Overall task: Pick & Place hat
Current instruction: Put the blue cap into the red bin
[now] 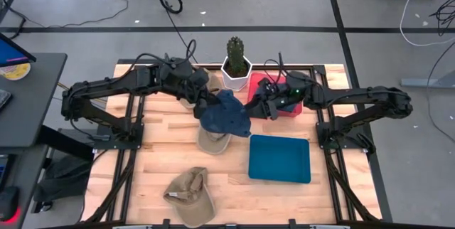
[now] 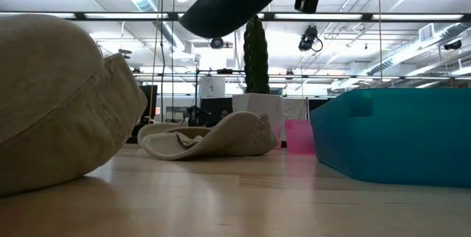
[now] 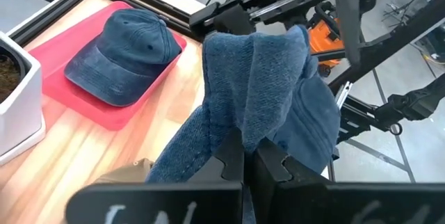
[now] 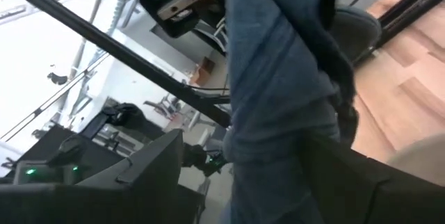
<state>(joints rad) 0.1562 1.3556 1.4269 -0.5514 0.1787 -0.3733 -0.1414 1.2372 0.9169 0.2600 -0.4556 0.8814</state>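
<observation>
Dark blue denim hat (image 1: 226, 114) hangs pinched in closed left gripper (image 3: 249, 156); right gripper (image 4: 278, 175) straddles it open, so releasing early could drop it.

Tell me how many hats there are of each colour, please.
Blue hats: 2, one held up by the left gripper over the table, one lying on the red tray
Tan hats: 3, one near the back by the cactus pot, one mid-table, one near the front edge
Total: 5

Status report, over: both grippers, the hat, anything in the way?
Left gripper shut on dark blue denim hat, held aloft mid-table. Right gripper open beside it. Beige hat lies directly beneath.
</observation>
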